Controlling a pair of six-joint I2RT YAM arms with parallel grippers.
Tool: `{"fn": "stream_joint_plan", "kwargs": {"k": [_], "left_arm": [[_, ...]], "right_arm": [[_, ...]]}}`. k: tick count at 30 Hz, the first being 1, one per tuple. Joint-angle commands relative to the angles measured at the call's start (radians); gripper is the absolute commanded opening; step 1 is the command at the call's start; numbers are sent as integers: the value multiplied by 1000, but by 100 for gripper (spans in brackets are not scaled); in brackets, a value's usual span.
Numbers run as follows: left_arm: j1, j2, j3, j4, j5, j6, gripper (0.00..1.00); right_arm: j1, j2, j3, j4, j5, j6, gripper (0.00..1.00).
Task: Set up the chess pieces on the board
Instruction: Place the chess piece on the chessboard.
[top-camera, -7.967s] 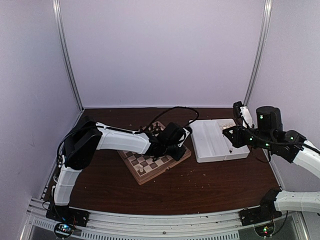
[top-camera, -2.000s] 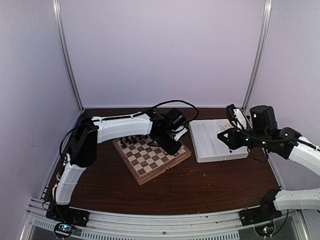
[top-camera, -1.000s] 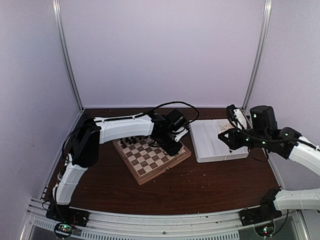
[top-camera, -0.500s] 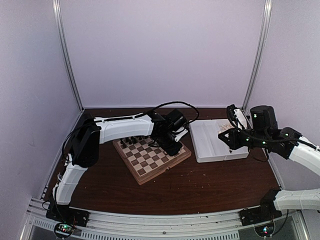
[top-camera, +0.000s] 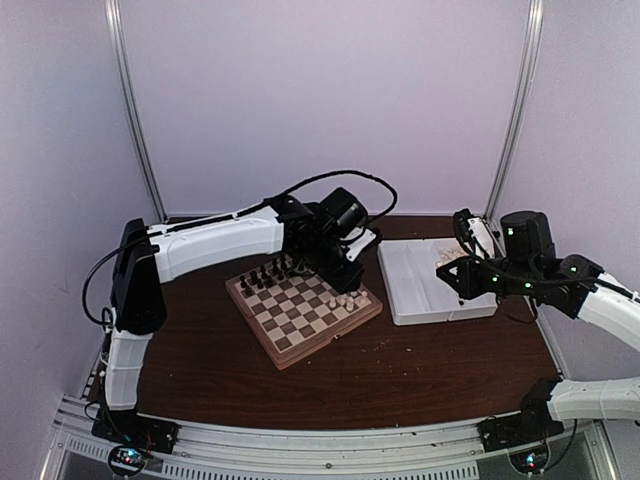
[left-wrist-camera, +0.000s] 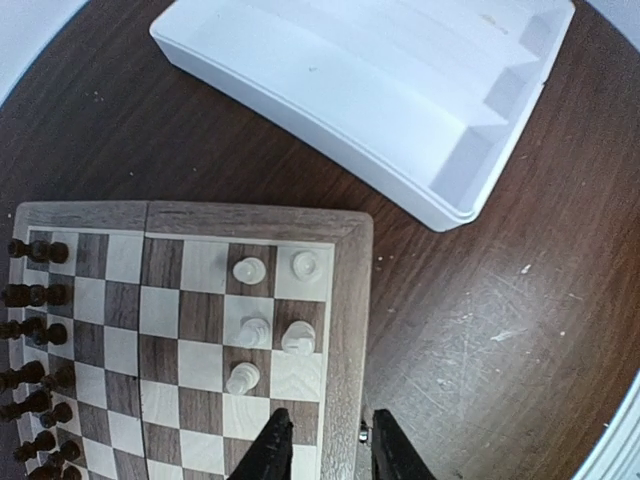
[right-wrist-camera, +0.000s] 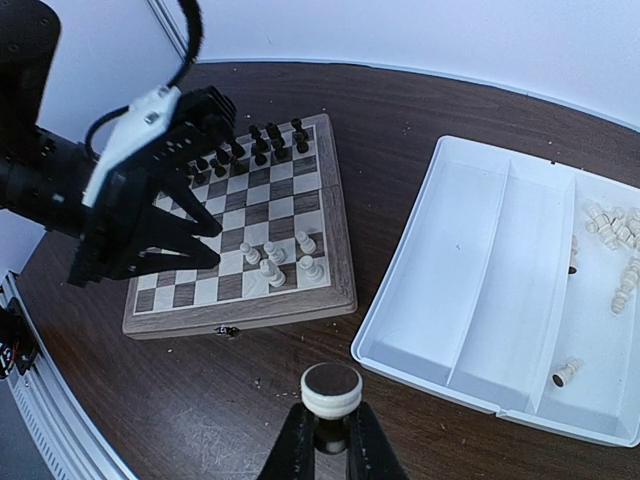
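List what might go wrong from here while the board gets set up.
1. Five white pieces stand bunched in a corner of the board, just ahead of the open left gripper; a low sweep might topple them.
2. The right gripper holds a piece while the left arm hangs over the board; bringing the piece in now might make the arms collide.

The board (top-camera: 290, 325) sits mid-bench (top-camera: 400, 370), tray (top-camera: 415, 285) just beside it at 3 o'clock. Five chess pieces (top-camera: 341, 299) cluster on its 3 o'clock corner; dark pieces (top-camera: 268, 274) line its 11 o'clock edge. More lie in the tray's 1 o'clock corner.
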Motion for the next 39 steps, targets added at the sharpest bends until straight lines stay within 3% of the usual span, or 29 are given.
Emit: {"fn": "stream_joint_plan", "kwargs": {"k": [1, 11, 16, 23, 32, 39], "left_arm": [[-5, -79, -36, -4, 48, -25, 27], [-6, -121, -91, 27, 93, -21, 20], [-14, -271, -271, 250, 219, 59, 30], [-19, -478, -561, 545, 255, 201, 36], [-66, -632, -885, 940, 293, 637, 42], [-71, -642, -976, 1055, 226, 880, 42]], "right_arm": [[-4, 2, 20, 18, -3, 4, 1], [-4, 8, 14, 29, -58, 1, 1], [-5, 19, -1, 115, -301, -16, 4], [-2, 129, 28, 158, -521, -1, 5], [27, 235, 71, 223, -600, 38, 5], [53, 344, 144, 172, -680, 35, 5]]}}
